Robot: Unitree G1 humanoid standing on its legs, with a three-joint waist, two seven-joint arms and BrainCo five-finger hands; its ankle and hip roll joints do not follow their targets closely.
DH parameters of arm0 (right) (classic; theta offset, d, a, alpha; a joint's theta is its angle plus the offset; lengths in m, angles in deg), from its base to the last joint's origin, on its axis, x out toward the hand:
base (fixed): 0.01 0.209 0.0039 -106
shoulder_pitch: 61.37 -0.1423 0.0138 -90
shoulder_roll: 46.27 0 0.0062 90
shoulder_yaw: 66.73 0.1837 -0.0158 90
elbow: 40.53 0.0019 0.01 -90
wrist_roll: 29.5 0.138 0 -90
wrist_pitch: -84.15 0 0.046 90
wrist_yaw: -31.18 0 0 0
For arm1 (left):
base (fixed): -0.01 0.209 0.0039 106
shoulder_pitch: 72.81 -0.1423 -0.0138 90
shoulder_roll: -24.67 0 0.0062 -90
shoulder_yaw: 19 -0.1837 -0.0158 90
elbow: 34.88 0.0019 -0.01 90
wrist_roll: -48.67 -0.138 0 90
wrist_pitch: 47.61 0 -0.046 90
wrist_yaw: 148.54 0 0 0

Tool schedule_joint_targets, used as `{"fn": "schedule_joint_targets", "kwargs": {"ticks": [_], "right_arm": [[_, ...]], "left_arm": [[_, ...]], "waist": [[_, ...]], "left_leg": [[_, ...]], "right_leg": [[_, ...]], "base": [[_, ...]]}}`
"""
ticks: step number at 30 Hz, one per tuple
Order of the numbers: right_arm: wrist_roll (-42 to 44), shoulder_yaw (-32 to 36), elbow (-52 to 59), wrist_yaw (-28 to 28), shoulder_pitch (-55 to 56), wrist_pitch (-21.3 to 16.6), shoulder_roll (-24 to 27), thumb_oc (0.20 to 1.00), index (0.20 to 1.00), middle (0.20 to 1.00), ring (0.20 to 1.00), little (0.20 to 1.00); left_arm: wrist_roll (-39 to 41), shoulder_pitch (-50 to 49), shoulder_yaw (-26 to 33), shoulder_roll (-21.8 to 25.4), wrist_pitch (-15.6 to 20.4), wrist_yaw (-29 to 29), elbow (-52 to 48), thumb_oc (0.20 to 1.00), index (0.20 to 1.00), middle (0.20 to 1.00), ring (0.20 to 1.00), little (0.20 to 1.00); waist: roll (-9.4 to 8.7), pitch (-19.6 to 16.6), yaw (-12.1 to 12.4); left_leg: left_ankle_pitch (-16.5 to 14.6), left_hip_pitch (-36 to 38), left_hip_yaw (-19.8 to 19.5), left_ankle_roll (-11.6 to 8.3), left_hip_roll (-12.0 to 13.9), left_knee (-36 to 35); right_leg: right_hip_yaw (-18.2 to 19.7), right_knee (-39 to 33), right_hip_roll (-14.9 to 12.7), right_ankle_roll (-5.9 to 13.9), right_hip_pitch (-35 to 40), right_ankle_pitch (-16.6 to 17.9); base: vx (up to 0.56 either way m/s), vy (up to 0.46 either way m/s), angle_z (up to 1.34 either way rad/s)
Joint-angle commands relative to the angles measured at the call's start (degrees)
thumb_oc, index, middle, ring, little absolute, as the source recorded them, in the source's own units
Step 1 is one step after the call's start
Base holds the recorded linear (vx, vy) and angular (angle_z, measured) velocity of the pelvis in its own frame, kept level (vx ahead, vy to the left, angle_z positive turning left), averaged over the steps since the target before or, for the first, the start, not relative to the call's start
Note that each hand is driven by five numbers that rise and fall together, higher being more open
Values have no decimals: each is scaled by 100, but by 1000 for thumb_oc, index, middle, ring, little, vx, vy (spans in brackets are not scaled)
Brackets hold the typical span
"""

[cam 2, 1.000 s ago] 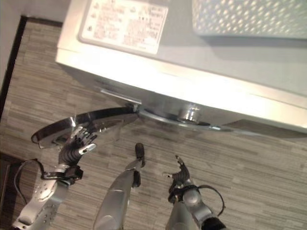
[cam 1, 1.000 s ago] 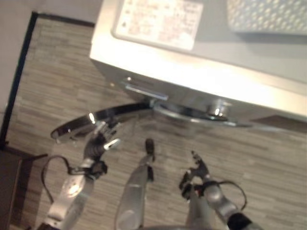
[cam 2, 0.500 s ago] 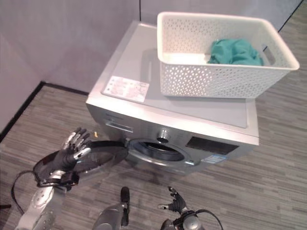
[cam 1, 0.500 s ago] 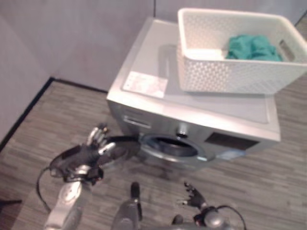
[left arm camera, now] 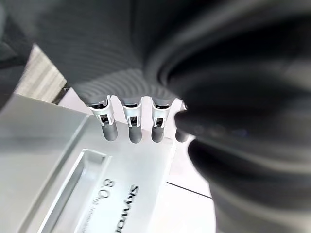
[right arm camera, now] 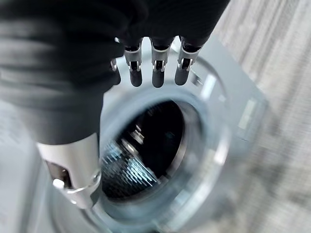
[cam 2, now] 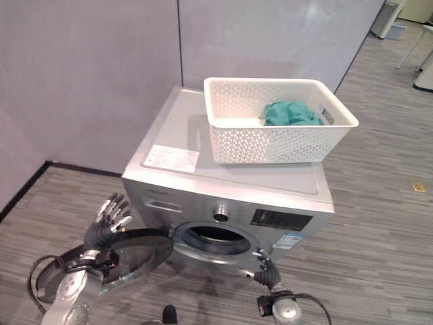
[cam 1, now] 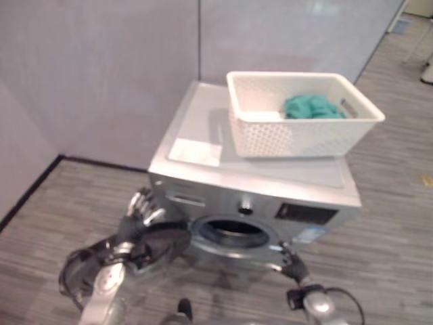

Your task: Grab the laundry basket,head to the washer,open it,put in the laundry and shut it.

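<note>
Big silver washer (cam 2: 203, 183) against the grey wall (cam 2: 88, 74), standing on striped grey floor (cam 2: 379, 189). Round door (cam 2: 128, 261) swung wide open to the left, standing upright on its side hinge. Dark round hole (cam 2: 215, 238) in the front, open and showing the drum inside.

White laundry basket (cam 2: 270, 122) sitting on top of the washer, toward the right and back. Green laundry (cam 2: 291, 114) bunched up inside the basket, near its right end. Flat bare top on the left half of the washer, with a white sticker (cam 2: 171, 158) near the front edge.

Left robot hand (cam 2: 108, 220) raised up beside the open door, fingers straight and spread, holding nothing. In the left wrist view, fingers (left arm camera: 131, 128) pointing at the washer's front panel, not touching it.

Right robot hand (cam 2: 265, 269) low down, just in front of the hole's right rim, fingers loose and holding nothing. In the right wrist view, fingers (right arm camera: 155, 73) straight, aimed at the hole.

Lots of open floor on the right of the washer and in front of it.
</note>
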Motion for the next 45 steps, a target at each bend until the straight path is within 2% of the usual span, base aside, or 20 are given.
{"fn": "schedule_joint_targets", "kwargs": {"ticks": [1,4,6,8,10,11,13,14,16,18,21,32,38,39,40,41,42,43,44,45], "right_arm": [[174,385,312,-237,-324,-263,265,1000,1000,1000,1000,1000],[100,778,850,-401,-276,-331,331,1000,1000,1000,1000,1000],[-19,1227,1355,-671,-244,-421,282,1000,1000,1000,1000,1000],[-84,1413,1598,-752,-164,-425,240,1000,1000,1000,1000,1000],[-393,1915,2052,-1091,-148,-502,305,1000,1000,1000,1000,1000],[-527,2052,2178,-1225,-152,-523,319,1000,1000,1000,1000,1000],[-623,2225,2342,-1367,-160,-540,287,1000,1000,1000,1000,1000],[-810,2603,2658,-1695,-210,-612,259,1000,1000,1000,1000,1000],[-918,2771,2855,-1864,-230,-635,247,1000,1000,1000,1000,1000],[-1355,3208,3492,-2150,-220,-667,297,1000,1000,1000,1000,1000],[-2080,3833,4490,-2400,-243,-560,396,1000,1000,1000,1000,1000],[-2831,4950,5685,-2902,-766,-249,702,1000,1000,1000,1000,1000],[-1936,4963,4723,-2576,-477,46,1855,1000,1000,1000,1000,1000],[-1266,4989,4019,-1688,196,314,3047,1000,1000,1000,1000,1000],[-1248,4998,3992,-1686,204,297,3077,1000,1000,1000,1000,1000],[-628,5372,3546,-755,918,470,4229,1000,1000,1000,1000,1000],[-599,5409,3525,-743,954,453,4258,1000,1000,1000,1000,1000],[-386,5580,3234,-352,1189,530,4752,1000,1000,1000,1000,1000],[-191,5814,2631,185,1514,705,5622,1000,1000,1000,1000,1000],[-173,5846,2603,195,1543,688,5655,1000,1000,1000,1000,1000]], "left_arm": [[-226,329,176,1,209,22,51,1000,1000,1000,1000,1000],[-274,401,184,21,210,-18,49,1000,1000,1000,1000,1000],[-357,502,219,66,141,-3,57,1000,1000,1000,1000,1000],[-389,550,242,68,131,23,52,1000,1000,1000,1000,1000],[-413,607,317,51,168,39,45,1000,1000,1000,1000,1000],[-422,625,338,26,183,61,48,1000,1000,1000,1000,1000],[-415,665,338,-5,211,80,63,1000,1000,1000,1000,1000],[-414,770,326,-87,289,145,133,1000,1000,1000,1000,1000],[-427,795,313,-111,307,168,144,1000,1000,1000,1000,1000],[-432,806,259,-165,331,161,158,1000,1000,1000,1000,1000],[-400,627,272,-258,299,136,161,1000,1000,1000,1000,1000],[-213,95,287,-495,18,-63,25,1000,1000,1000,1000,1000],[-328,161,219,-342,-157,-184,41,1000,1000,1000,1000,1000],[-329,173,222,-184,-322,-329,14,1000,1000,1000,1000,1000],[-329,169,212,-197,-325,-329,12,1000,1000,1000,1000,1000],[-334,66,208,-80,-489,-569,-47,1000,1000,1000,1000,1000],[-332,62,189,-94,-492,-572,-51,1000,1000,1000,1000,1000],[-309,57,158,-73,-555,-686,-34,1000,1000,1000,1000,1000],[-246,31,99,-1,-621,-810,-16,1000,1000,1000,1000,1000],[-245,33,86,-19,-622,-812,-16,1000,1000,1000,1000,1000]], "waist": [[33,-84,67],[149,16,-67],[281,143,-202],[309,198,-262],[426,287,-402],[424,313,-457],[436,345,-523],[405,394,-668],[400,416,-714],[329,373,-863],[198,189,-888],[187,-178,-826],[81,-215,-838],[-10,-154,-865],[16,-176,-855],[-83,-160,-887],[-65,-168,-874],[-94,-166,-878],[-157,-155,-874],[-136,-157,-867]], "left_leg": [[-548,92,-258,304,-2,536],[-656,265,-426,510,-107,497],[-782,428,-497,625,-80,509],[-802,519,-502,628,-65,472],[-838,633,-547,556,11,402],[-888,676,-597,528,0,397],[-900,683,-654,500,17,418],[-1007,731,-808,442,-15,479],[-1054,767,-858,422,-18,488],[-1133,861,-1011,381,-82,466],[-1106,971,-1083,317,-28,404],[-993,1082,-1069,60,358,91],[-1023,1109,-995,-38,474,73],[-973,1127,-912,-90,513,79],[-1007,1137,-915,-88,519,72],[-965,1136,-865,-144,553,72],[-964,1135,-866,-145,554,71],[-936,1123,-857,-173,568,70],[-887,1104,-841,-218,597,68],[-886,1103,-841,-219,598,67]], "right_leg": [[349,878,-358,607,-115,1378],[745,1849,-396,503,-508,1586],[858,2544,-329,431,-879,1443],[910,2684,-296,351,-1126,1194],[859,2261,-164,229,-1478,653],[903,2032,-142,253,-1539,550],[981,1694,-68,266,-1642,599],[1382,904,51,372,-1793,730],[1572,617,74,436,-1821,897],[2032,248,161,540,-1838,1083],[2045,26,164,569,-1613,1248],[1678,-630,321,519,-1184,1243],[1669,-745,414,470,-1077,1183],[1682,-781,441,432,-1076,1241],[1688,-800,448,444,-1064,1218],[1678,-836,462,427,-1051,1244],[1676,-838,462,427,-1051,1244],[1677,-843,463,423,-1050,1247],[1661,-841,476,418,-1056,1258],[1661,-841,476,418,-1057,1258]], "base": [[20,223,-2],[37,169,8],[75,170,17],[66,65,10],[113,1,2],[120,-56,4],[87,-70,20],[116,-104,38],[115,-81,47],[132,-52,47],[198,-151,78],[103,-103,9],[28,-32,0],[0,0,0],[-11,-18,-4],[25,3,-10],[-5,-3,-17],[-16,-10,-10],[-16,-9,-8],[-22,-16,-6]]}}
